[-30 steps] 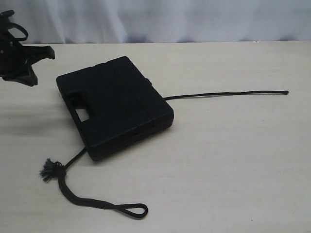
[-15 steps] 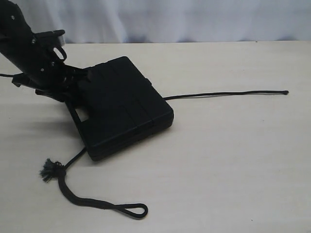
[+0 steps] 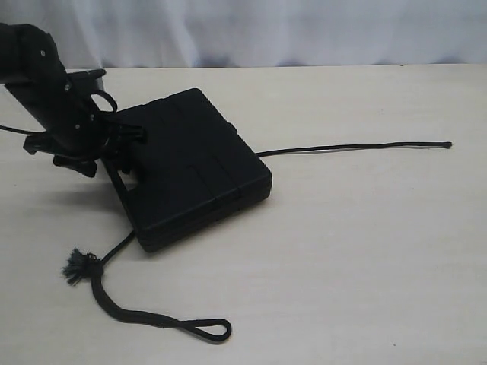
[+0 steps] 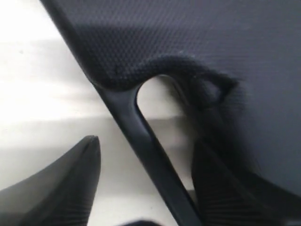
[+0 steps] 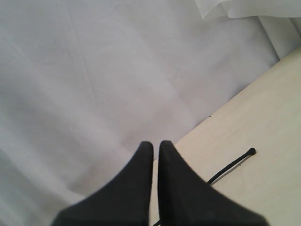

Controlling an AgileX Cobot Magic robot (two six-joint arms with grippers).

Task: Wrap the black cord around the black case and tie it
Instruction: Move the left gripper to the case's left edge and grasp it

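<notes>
The black case [image 3: 194, 167] lies flat on the table, handle slot [image 3: 128, 176] toward the left. The black cord [image 3: 350, 148] runs out from under its right side to a knobbed tip [image 3: 447, 144]. It comes out again at the near corner, with the frayed knot [image 3: 76, 266] and flat strap loop [image 3: 217, 330]. My left gripper [image 3: 125, 152] is at the handle edge. In the left wrist view the gripper [image 4: 146, 142] is open, its fingers on either side of the handle bar [image 4: 155, 165] beside the slot [image 4: 157, 96]. My right gripper [image 5: 156, 143] is shut and empty, well back from the cord tip [image 5: 251, 151].
A white curtain [image 3: 266, 30] hangs behind the far edge of the pale wooden table [image 3: 365, 251]. The left arm [image 3: 46, 84] and its cables stand over the table's far left. The right arm is outside the exterior view.
The left arm came in from the far left edge to the case's handle side and lowered there. Case and cord have stayed in place.
</notes>
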